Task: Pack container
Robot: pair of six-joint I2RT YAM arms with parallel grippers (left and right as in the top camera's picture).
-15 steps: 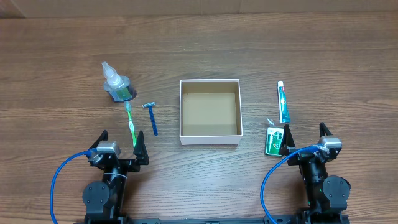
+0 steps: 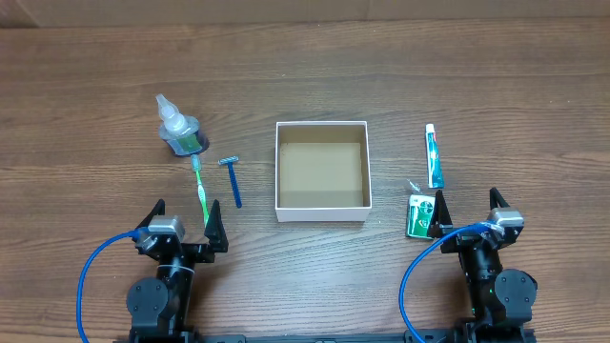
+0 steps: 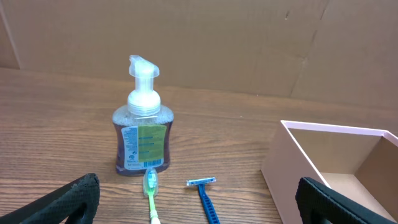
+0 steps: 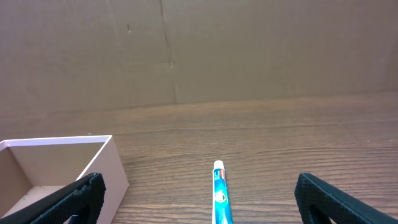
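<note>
With both my left pincer (image 2: 186, 211) and right pincer (image 2: 467, 205) wide open and empty, and the container (image 2: 322, 211) empty at tabletop (image 2: 95, 76) centre, a careless toothbrush (image 2: 201, 191) grasp risks nudging the adjacent razor (image 2: 232, 181).

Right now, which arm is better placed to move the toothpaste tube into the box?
Right. The toothpaste tube lies just ahead of the open right gripper, on the right side of the container. The left gripper is on the far side of the container.
</note>
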